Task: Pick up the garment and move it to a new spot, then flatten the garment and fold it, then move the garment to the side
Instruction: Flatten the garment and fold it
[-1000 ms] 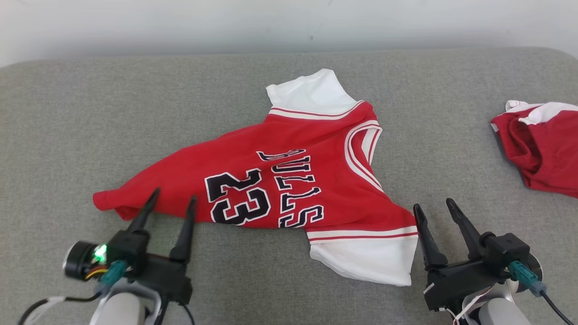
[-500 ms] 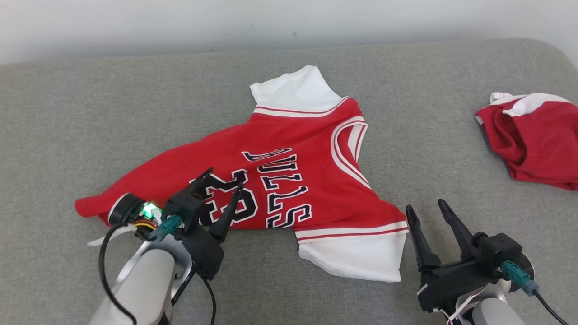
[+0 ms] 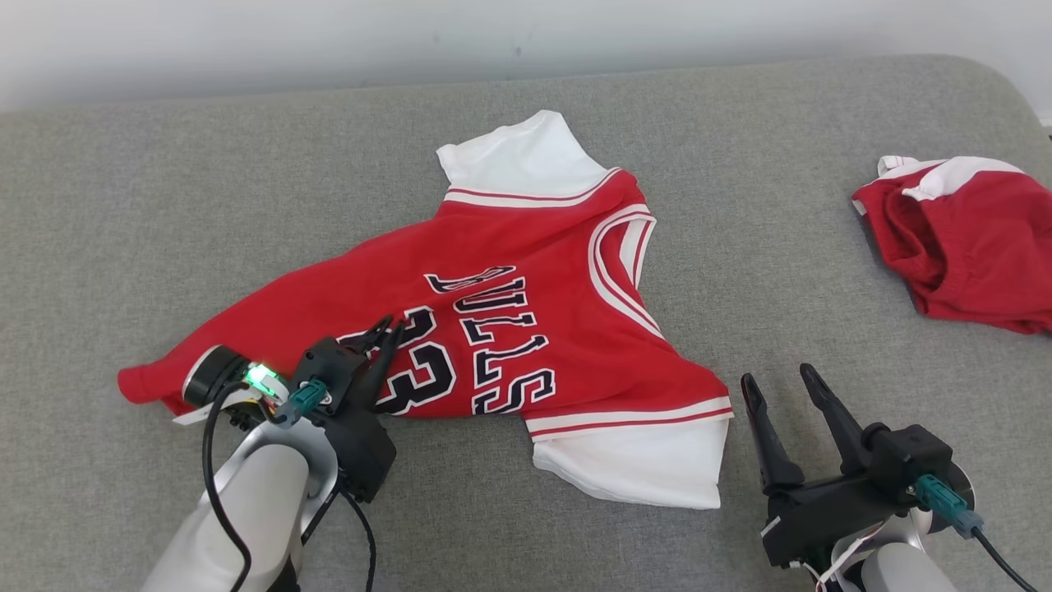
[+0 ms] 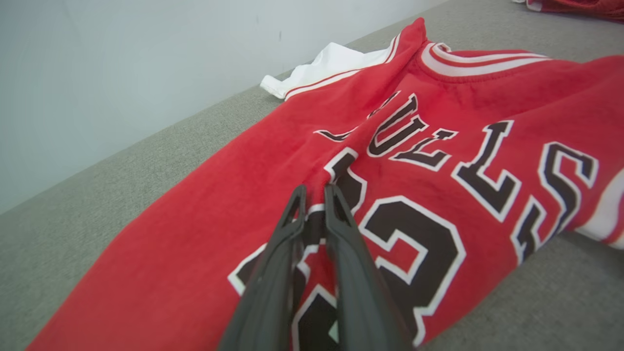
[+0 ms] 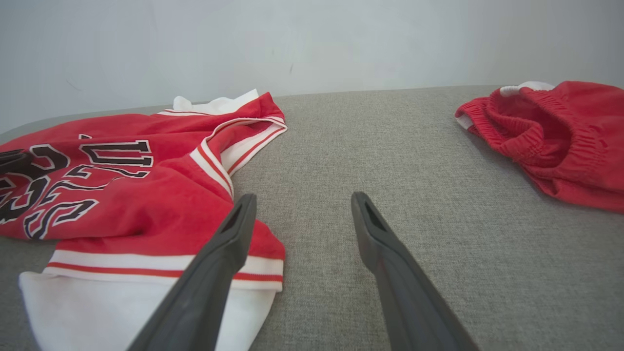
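Head view: jersey [image 3: 509,288] lies left-right, neck rightward; left end effector [image 3: 390,327] pinching it, right end effector [image 3: 777,374] spread.

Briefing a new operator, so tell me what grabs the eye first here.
A red Bulls jersey numbered 23, white-sleeved, sprawls across the middle of the grey cushion. The left gripper pinches its fabric at the number, while the right gripper stands open beside the near sleeve. Red shorts lie crumpled at the far right.

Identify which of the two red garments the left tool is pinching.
The jersey printed BULLS 23: the left tool grips its number. The other red garment lies untouched, far right.
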Tool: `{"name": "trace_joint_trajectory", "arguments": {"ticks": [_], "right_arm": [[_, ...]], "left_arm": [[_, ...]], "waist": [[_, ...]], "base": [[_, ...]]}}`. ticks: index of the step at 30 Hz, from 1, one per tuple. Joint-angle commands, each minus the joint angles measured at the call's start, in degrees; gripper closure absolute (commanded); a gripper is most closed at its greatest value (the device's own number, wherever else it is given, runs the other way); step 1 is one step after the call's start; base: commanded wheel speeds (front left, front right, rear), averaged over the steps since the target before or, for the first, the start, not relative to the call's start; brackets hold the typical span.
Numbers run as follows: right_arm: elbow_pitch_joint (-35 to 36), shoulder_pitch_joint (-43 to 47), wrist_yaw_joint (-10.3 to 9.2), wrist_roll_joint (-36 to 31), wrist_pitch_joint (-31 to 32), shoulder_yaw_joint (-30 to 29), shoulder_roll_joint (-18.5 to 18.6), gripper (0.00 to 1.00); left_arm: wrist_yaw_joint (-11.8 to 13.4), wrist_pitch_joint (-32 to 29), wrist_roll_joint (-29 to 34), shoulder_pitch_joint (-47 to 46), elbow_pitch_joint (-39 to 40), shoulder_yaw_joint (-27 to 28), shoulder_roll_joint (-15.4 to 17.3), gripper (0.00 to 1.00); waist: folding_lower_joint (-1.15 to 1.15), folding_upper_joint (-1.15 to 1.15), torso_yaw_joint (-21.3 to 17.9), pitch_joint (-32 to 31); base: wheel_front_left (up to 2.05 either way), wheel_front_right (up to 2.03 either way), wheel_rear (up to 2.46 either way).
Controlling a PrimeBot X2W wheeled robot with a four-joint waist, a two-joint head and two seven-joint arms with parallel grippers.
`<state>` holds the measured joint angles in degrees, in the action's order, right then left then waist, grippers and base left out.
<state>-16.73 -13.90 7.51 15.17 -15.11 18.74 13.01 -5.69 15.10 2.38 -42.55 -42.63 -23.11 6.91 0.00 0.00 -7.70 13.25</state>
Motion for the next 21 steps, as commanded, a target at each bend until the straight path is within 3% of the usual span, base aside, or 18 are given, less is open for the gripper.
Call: {"name": "trace_joint_trajectory", "arguments": {"ticks": [1,5,13,21], "right_arm": [[0.02,-0.69,-0.04,-0.08,0.0,0.01,-0.19,0.0],[0.15,-0.83,-0.04,-0.05,0.0,0.02,-0.45,0.0],[0.41,-2.28,-0.04,0.49,-0.01,0.05,-0.7,0.0],[0.9,-5.13,-0.04,1.01,0.0,1.92,-1.45,0.0]], "left_arm": [[0.52,0.06,-0.13,-0.82,0.29,-0.36,0.55,1.0],[0.68,0.06,-0.46,-1.68,-0.19,-0.69,1.11,1.0],[2.37,0.06,0.36,-7.44,8.15,-0.43,3.51,1.0],[3.14,0.06,2.85,-18.51,-0.34,-0.97,7.75,1.0]], "waist": [[0.0,0.0,0.03,0.25],[0.0,0.0,0.04,0.93],[0.0,0.0,-0.45,3.52],[0.0,0.0,-5.63,9.05]], "base": [[0.0,0.0,0.0],[0.0,0.0,0.0],[0.0,0.0,0.0],[0.0,0.0,0.0]]}}
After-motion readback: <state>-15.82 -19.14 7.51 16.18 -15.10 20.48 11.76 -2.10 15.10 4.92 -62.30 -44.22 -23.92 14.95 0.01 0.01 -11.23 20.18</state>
